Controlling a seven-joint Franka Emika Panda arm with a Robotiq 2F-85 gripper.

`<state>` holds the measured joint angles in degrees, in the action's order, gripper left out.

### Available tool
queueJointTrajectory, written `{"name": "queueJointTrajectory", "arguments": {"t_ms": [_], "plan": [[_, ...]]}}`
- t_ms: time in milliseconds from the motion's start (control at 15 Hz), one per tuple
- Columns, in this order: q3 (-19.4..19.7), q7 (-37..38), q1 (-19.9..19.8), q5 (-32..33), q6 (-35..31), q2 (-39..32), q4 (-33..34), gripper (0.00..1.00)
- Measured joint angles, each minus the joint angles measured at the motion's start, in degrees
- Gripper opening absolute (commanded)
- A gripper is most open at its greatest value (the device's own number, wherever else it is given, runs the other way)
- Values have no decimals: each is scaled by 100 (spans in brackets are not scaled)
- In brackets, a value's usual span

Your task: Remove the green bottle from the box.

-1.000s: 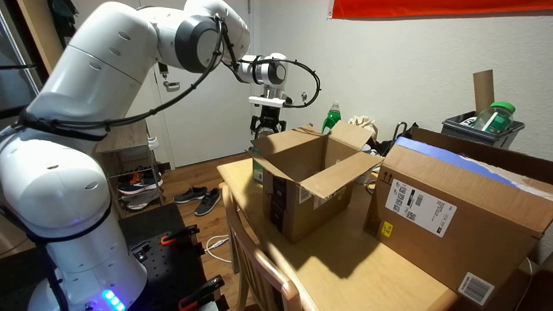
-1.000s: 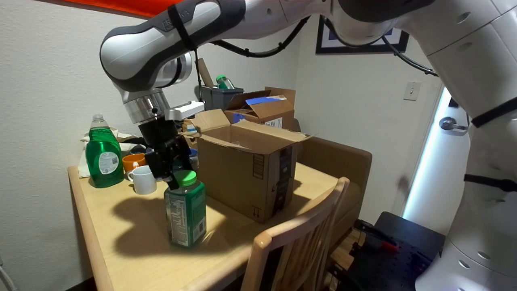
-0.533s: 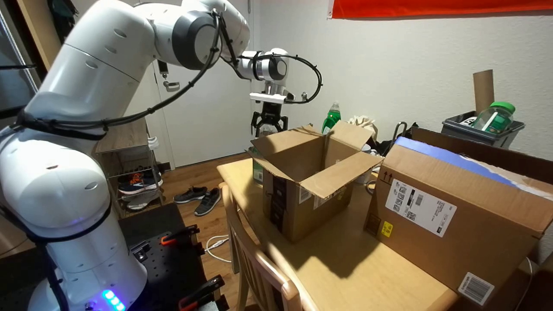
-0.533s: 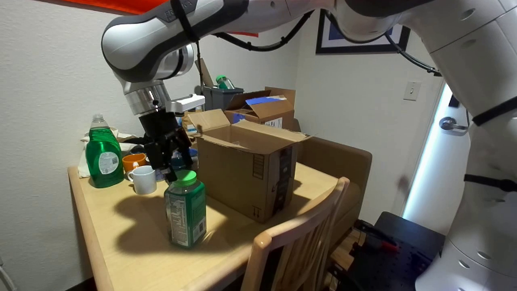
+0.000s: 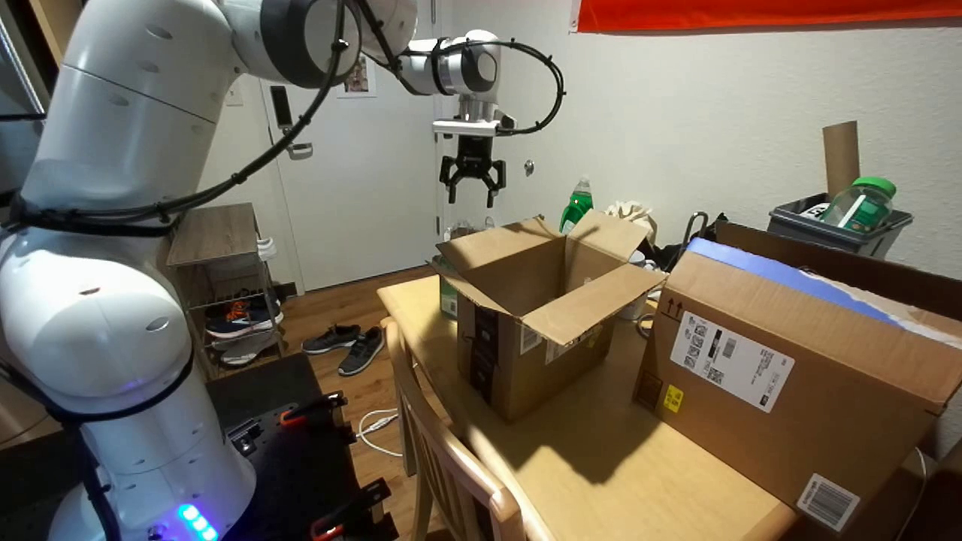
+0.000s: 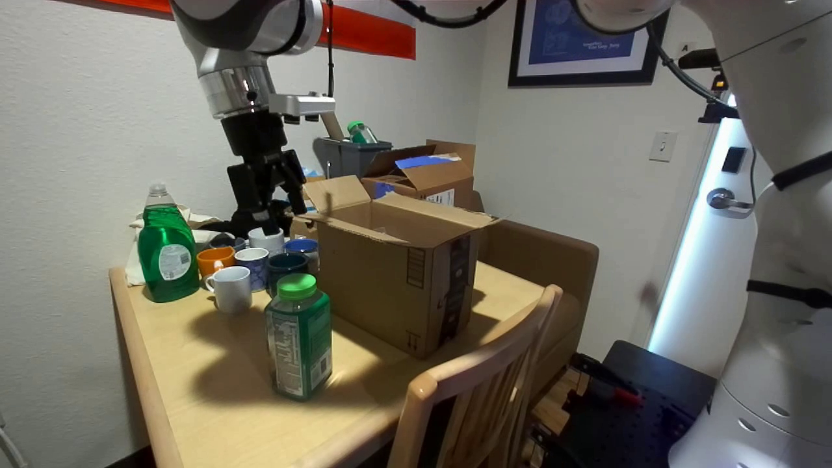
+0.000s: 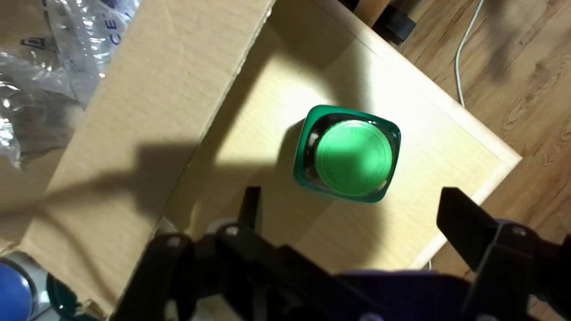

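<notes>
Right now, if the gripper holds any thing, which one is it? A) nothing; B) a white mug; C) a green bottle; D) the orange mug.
A: in an exterior view the gripper hangs open with nothing in it, and the green bottle stands on the table beside the box.

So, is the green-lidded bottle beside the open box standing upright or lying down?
Upright: in an exterior view the bottle stands on the table, green lid uppermost; the wrist view looks down onto it.
</notes>
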<state>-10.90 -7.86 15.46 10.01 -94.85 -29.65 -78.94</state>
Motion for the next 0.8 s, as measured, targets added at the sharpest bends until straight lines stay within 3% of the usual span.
{"name": "queueJointTrajectory", "arguments": {"t_ms": [400,800], "plan": [[-1,-15,-46,-8,57,721,-294,100],[36,-15,-349,-8,-229,1677,-1252,100]]}}
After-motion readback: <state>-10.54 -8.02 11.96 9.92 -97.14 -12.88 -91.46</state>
